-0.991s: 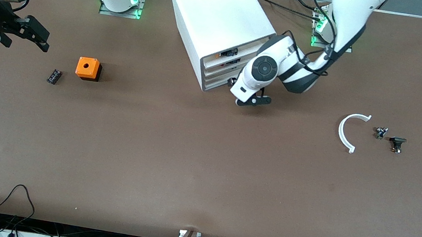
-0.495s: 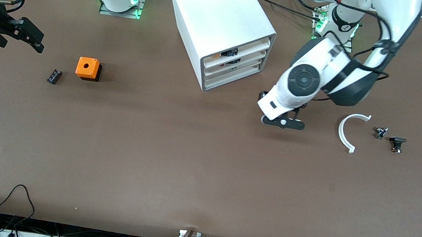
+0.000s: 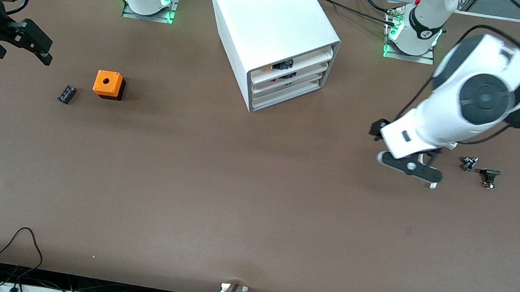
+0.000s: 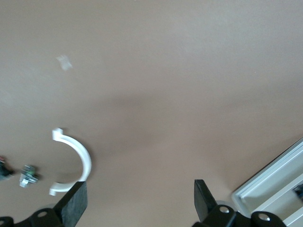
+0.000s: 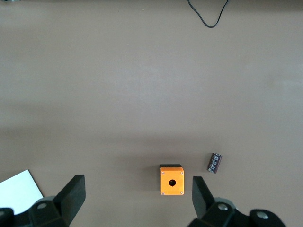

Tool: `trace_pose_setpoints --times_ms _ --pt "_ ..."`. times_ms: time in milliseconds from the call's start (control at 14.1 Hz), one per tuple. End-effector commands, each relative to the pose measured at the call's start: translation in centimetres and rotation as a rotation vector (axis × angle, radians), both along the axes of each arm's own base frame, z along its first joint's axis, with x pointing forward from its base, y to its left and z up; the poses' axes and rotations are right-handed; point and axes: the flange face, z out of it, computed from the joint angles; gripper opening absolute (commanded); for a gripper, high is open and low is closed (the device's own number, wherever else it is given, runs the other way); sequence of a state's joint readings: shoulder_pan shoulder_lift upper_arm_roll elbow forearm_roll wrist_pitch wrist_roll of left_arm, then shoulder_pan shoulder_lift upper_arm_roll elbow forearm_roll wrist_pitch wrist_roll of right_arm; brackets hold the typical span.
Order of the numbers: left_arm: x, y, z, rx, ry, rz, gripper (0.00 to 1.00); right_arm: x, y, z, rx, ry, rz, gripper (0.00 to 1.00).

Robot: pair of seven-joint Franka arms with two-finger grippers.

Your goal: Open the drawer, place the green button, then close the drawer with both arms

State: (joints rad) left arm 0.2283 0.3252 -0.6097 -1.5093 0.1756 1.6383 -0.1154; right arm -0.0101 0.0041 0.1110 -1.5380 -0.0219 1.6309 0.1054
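At the right arm's end of the brown table (image 3: 232, 202): black two-finger right gripper (image 3: 48, 53), up in the air over bare tabletop, fingers spread wide, nothing between them; same wide gap in the right wrist view (image 5: 137, 198).

Next along, flat on the table: tiny black ribbed part (image 3: 67, 94) (image 5: 215, 162), and just beside it, toward the cabinet, an orange cube with a round hole on top (image 3: 108, 84) (image 5: 172, 179). Neither touched by anything.

Mid-table, close to the arm bases: big white boxy cabinet (image 3: 266, 21), turned at an angle, with four shallow white plastic drawers (image 3: 294, 77) stacked in its front, all pushed in.

Toward the left arm's end: black two-finger left gripper (image 3: 408, 165) (image 4: 139, 208), over a white curved plastic half-ring (image 3: 432, 185) (image 4: 80, 161), fingers set wide apart and empty, not touching the ring.

Closest to the left arm's end: small silvery metal part (image 3: 469, 163) (image 4: 28, 175), then just beside it the small dark push button (image 3: 489, 177), lying on the table, well apart from the cabinet, near the left gripper but clear of it; cap colour not readable here.
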Motion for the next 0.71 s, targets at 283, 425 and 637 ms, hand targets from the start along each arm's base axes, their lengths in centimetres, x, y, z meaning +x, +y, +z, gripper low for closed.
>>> trace_pose_setpoints --times_ms 283,425,637 --pt "-1.3 5.5 5.2 0.058 -0.039 -0.124 0.99 0.1 0.0 0.7 0.0 -0.014 0.003 1.0" --pt "-2.5 6.6 5.5 0.04 -0.029 -0.079 1.0 0.0 0.2 1.1 0.0 -0.02 0.003 1.0" --pt "-3.2 9.4 5.3 -0.031 -0.017 0.012 1.0 0.1 -0.1 1.0 0.001 -0.014 0.001 1.0"
